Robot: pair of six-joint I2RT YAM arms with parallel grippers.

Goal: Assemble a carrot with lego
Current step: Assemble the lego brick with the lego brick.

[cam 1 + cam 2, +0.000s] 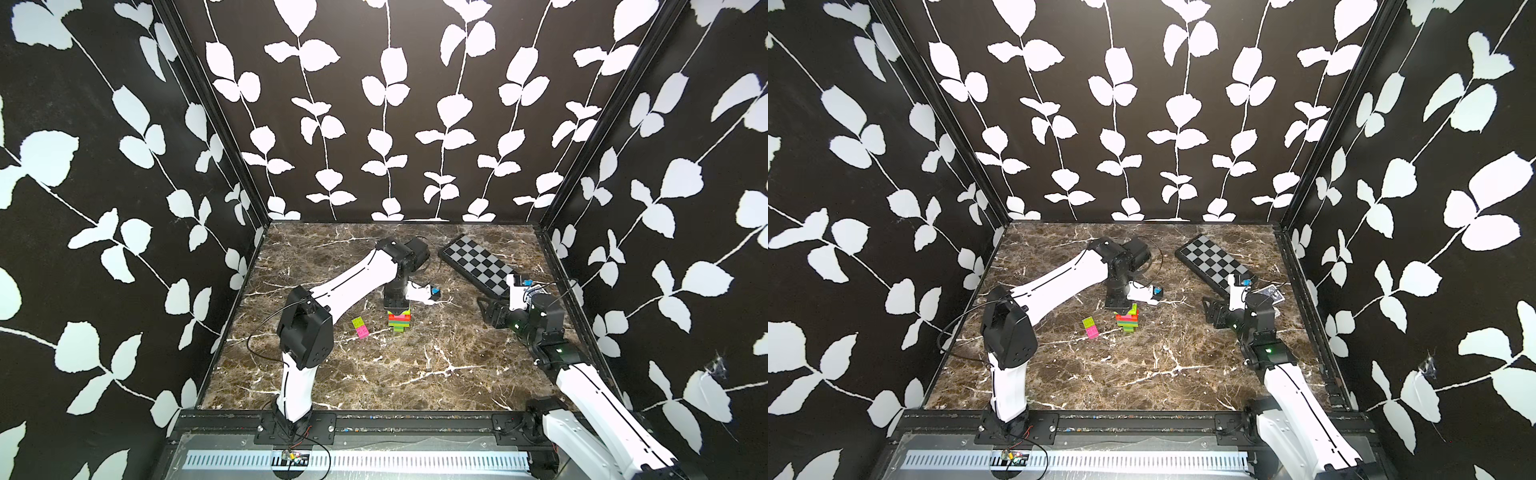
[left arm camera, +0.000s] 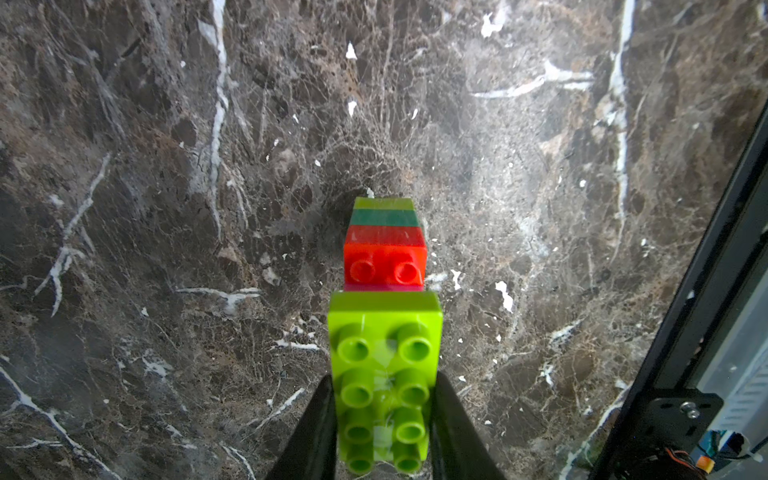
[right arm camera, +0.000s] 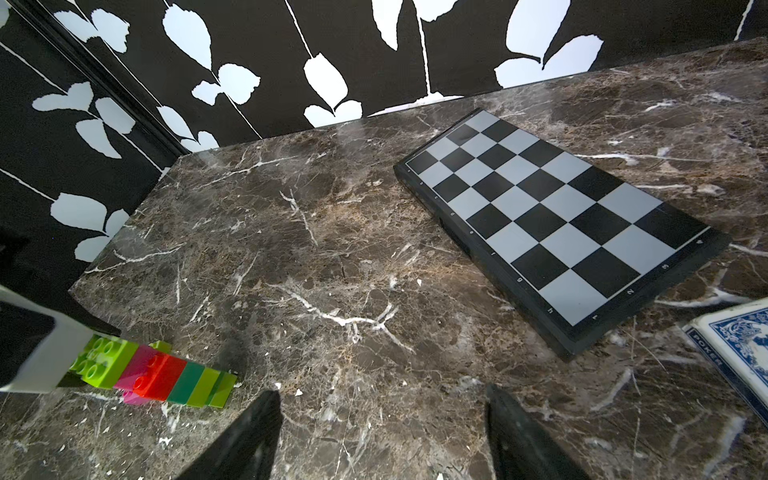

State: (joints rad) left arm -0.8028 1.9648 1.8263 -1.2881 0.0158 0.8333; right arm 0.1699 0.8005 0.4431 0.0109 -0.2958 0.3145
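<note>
The carrot (image 1: pixel 399 319), just below centre in a top view, was pinched by its lime end brick in my left claw (image 2: pixel 385 376), right claw (image 3: pixel 382 390) open and empty; sideways force might have snapped a joint.

"POKER" on blue card box (image 3: pixel 737 351), letters g, h and numbers 2, 3 along chessboard (image 3: pixel 540 216) rim

One carrot (image 1: pixel 399 319), two loose bricks, lime (image 1: pixel 357 322) and pink (image 1: pixel 362 331), one checkered board (image 1: pixel 478 259), one card pack (image 3: pixel 739 345)
</note>
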